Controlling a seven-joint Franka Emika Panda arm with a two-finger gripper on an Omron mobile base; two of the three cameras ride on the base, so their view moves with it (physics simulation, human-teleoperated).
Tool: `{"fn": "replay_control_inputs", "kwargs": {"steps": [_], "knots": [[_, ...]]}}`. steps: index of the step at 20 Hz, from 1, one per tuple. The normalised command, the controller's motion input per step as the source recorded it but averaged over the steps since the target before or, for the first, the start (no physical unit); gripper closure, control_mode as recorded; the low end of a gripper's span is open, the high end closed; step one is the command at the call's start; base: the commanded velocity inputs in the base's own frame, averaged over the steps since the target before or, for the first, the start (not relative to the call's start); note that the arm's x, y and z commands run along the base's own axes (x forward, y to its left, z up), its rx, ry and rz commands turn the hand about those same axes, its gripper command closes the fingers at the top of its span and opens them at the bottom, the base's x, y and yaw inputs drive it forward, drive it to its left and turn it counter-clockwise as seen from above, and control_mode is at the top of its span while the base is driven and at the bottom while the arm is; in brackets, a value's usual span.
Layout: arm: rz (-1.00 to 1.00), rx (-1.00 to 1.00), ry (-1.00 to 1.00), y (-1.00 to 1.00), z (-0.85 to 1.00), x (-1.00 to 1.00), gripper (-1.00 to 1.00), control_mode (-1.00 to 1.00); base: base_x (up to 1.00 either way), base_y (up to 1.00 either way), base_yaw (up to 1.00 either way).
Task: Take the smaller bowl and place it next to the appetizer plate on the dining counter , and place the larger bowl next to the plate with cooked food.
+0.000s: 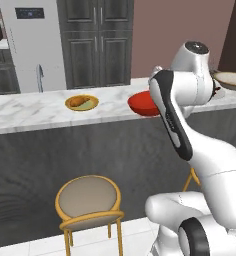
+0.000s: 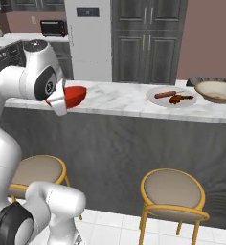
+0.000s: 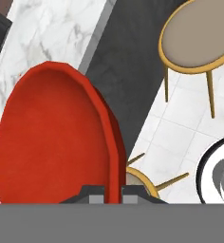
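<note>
My gripper (image 3: 113, 193) is shut on the rim of the smaller bowl (image 3: 57, 137), a glossy red one that I hold tilted over the front edge of the dining counter (image 1: 35, 112). This bowl (image 1: 141, 104) is a short way right of the appetizer plate (image 1: 82, 102), a yellow-green plate with a brown bit of food. From the right base view, the red bowl (image 2: 74, 94) sticks out of my hand (image 2: 61, 102). Farther right stand the plate with cooked food (image 2: 171, 97) and the larger bowl (image 2: 216, 91), cream with a golden rim (image 1: 232, 80).
Two yellow-legged stools (image 2: 172, 191) (image 1: 88, 199) stand in front of the counter's dark wood-grain face. Behind the counter are a white fridge (image 1: 32, 45) and dark cabinets (image 1: 97, 42). A dark tray (image 2: 206, 80) lies behind the cream bowl.
</note>
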Motion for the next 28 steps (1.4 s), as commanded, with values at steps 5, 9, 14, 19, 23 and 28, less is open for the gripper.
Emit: {"fn": "replay_control_inputs", "kwargs": {"steps": [5, 9, 14, 19, 23, 28], "knots": [[-0.09, 0.0, 0.08, 0.38, -0.23, 0.47, 1.0, -1.0, 0.0, 0.0, 0.0], [-0.09, 0.0, 0.08, 0.38, -0.15, 0.53, 1.0, -1.0, 0.0, 0.0, 0.0], [-0.09, 0.0, 0.06, 0.27, -0.07, 0.55, 1.0, -1.0, 0.0, 0.0, 0.0], [-0.11, 0.0, 0.01, 0.13, -0.08, 0.46, 1.0, -1.0, 0.0, 0.0, 0.0], [-0.12, 0.0, 0.01, 0.04, -0.21, 0.42, 1.0, -1.0, 0.0, 0.0, 0.0], [-0.11, 0.0, 0.02, 0.05, -0.35, 0.43, 1.0, -1.0, 0.0, 0.0, 0.0]]}}
